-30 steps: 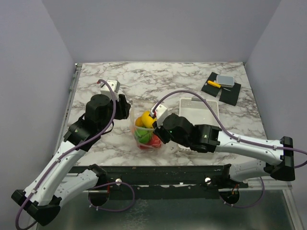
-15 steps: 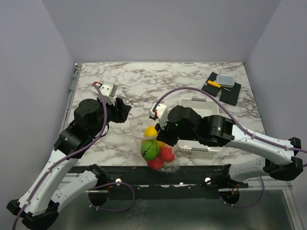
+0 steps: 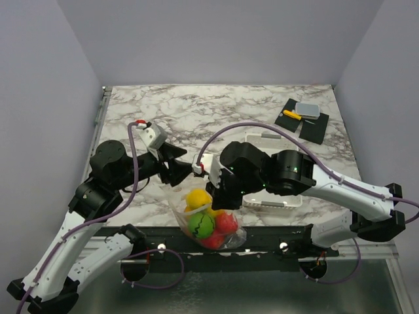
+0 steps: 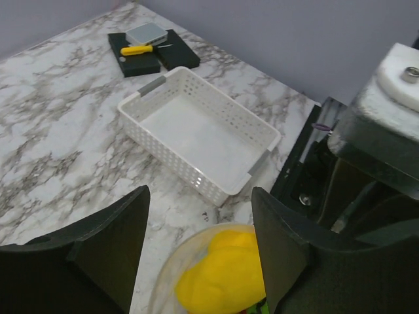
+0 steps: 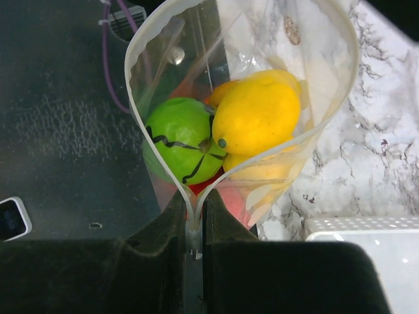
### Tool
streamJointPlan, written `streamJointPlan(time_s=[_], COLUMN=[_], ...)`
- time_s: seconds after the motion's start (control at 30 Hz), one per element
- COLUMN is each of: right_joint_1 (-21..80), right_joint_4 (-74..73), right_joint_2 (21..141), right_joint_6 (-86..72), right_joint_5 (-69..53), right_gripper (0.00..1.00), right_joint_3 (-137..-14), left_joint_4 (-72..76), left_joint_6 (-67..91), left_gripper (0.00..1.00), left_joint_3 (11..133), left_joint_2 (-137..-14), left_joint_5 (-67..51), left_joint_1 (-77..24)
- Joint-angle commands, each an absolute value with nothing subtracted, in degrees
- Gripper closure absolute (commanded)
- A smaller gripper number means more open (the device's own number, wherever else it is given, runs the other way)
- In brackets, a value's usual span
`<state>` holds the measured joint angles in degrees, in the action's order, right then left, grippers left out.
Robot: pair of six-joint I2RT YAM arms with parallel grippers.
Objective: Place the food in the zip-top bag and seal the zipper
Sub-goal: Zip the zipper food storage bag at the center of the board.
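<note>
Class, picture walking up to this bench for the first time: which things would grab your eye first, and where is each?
First, the clear zip-top bag, held at the near edge of the marble table and bulging with glossy yellow, green and red toy food. Next, the right end effector pinching the bag's mouth rim, with the left end effector open just beside it. Farther back on the right sits a white slotted basket.

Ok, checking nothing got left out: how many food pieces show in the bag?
5 in the zip-top bag, from the top view: two yellow pieces farthest, green piece nearer, red piece right of it, second red piece nearest. More may be hidden.
</note>
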<state>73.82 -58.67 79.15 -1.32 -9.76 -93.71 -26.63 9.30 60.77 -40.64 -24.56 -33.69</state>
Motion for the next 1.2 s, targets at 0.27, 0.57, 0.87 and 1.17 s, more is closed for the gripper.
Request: streamJointPlan(time_s=[0.27,0.57,0.87,1.17], right_joint_1=[76.2,76.6,76.9,76.9], right_joint_4=[-60.8,-59.9,-61.2,-65.4], right_joint_2=[80.6,80.7,83.2,88.2], right_joint_6=[4.0,5.0,6.0,6.5], right_joint_5=[-24.8,-27.6,-23.0,-15.6], right_gripper=[0.99,0.99,0.99,0.99], right_joint_3=[-100.8,-102.3,-105.8,-111.3], left_joint_4=[-17.9,-11.3,-7.8,-7.5], left_joint_6=[10.0,15.0,19.8,21.7], left_gripper=[0.18,0.13,0.07,0.06], left_joint_3=[54.8,52.5,49.6,48.7], left_joint_2=[-35.5,-35.1,-34.9,-34.6], left_joint_5=[-52.7,-61.9,-63.6,-62.8], left_joint_1=[-33.8,-34.5,-37.8,-39.7])
